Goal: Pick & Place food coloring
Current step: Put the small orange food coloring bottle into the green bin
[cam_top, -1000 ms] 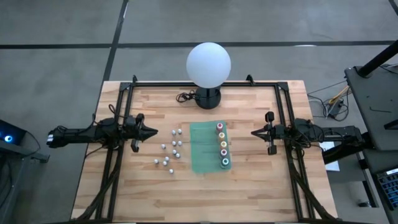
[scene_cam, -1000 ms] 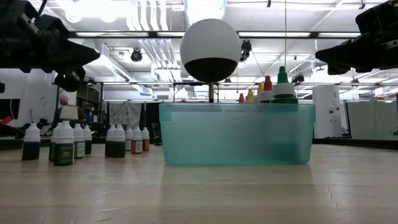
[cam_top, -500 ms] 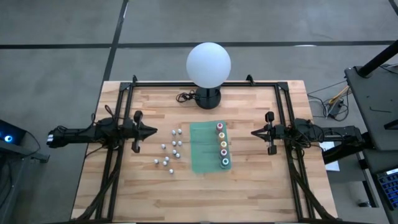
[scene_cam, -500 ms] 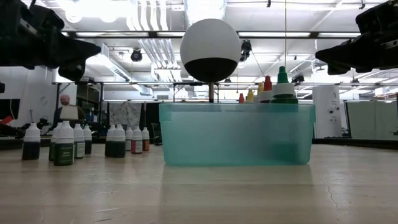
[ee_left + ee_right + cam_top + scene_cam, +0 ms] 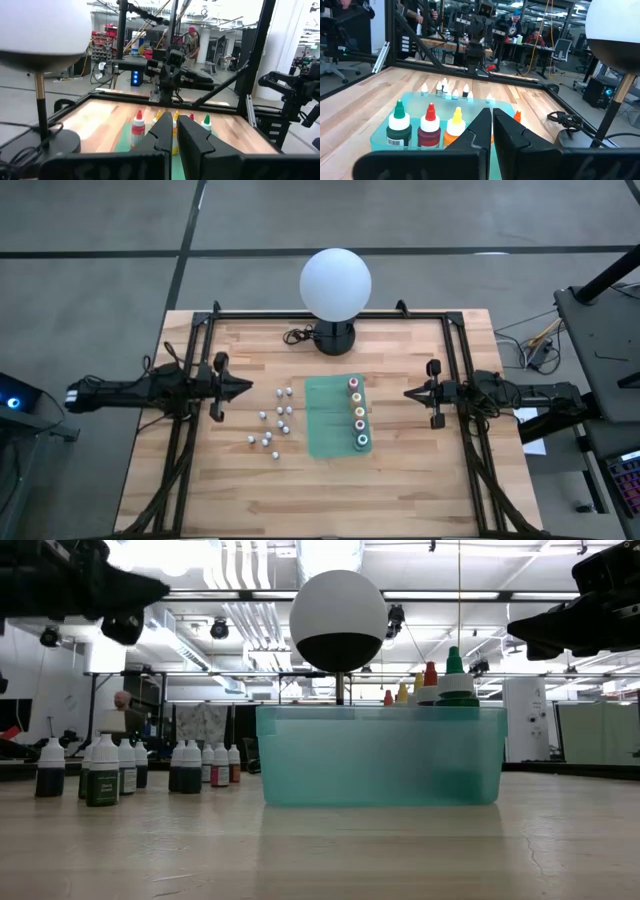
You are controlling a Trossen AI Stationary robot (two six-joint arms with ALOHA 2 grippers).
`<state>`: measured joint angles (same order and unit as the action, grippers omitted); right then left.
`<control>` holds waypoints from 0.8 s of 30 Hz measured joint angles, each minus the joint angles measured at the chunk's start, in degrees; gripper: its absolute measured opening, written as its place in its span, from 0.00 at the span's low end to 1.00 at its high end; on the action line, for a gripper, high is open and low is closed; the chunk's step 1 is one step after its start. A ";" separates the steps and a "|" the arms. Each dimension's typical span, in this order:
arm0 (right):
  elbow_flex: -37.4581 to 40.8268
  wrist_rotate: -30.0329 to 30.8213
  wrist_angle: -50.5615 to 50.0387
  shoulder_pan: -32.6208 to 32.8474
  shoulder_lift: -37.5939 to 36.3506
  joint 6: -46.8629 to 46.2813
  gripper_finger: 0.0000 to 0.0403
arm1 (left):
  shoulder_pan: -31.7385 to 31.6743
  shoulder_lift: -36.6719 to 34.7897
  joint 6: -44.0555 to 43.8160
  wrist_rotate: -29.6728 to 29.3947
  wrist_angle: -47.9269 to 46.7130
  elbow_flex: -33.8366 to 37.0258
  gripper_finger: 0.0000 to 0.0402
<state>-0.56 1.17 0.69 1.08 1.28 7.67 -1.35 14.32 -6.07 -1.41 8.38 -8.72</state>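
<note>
Seen from above, we find both arms held off the work on a wooden table (image 5: pixel 400 480). The left gripper (image 5: pixel 248 388) hangs over the table's left side, its fingers pressed together and holding nothing, its tip pointing toward a loose cluster of white-capped food coloring bottles (image 5: pixel 273 423) that stand on the bare wood just beside it. The right gripper (image 5: pixel 408 392) mirrors it on the right side, fingers likewise pressed together and empty, pointing toward a translucent green bin (image 5: pixel 325 415) at the table's middle.

Along the bin's right edge we count five larger food coloring bottles with coloured tops (image 5: pixel 357 413) standing upright in a row, running from pink at the far end, nearest the lamp, to green at the near end. From table height we see their tips, green (image 5: pixel 455 665) and red among them, poke above the bin's rim, while the small white-capped bottles stand to the left with dark contents. Both grippers sit high above the table in this level view.

A white globe lamp (image 5: pixel 335 283) on a black base stands at the table's far edge, behind the bin.
</note>
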 joint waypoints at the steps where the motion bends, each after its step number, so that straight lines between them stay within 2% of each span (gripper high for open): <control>1: 0.00 0.00 0.00 0.00 0.00 -0.02 0.02 | -0.01 1.21 0.00 0.00 0.02 -1.24 0.00; 9: 0.00 0.00 -0.01 0.00 -0.01 -0.01 0.02 | -0.01 12.36 0.04 0.04 -1.92 -13.73 0.00; 15: 0.00 0.01 0.00 0.00 0.00 -0.11 0.02 | -0.02 21.27 -0.10 0.09 -10.99 -25.92 0.00; 24: 0.00 0.02 0.00 0.02 -0.02 -0.12 0.02 | 0.00 33.90 4.29 0.21 -23.77 -43.44 0.00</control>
<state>-0.56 1.19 0.69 1.10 1.26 7.56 -1.34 48.22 -1.77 -1.20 -15.39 -52.16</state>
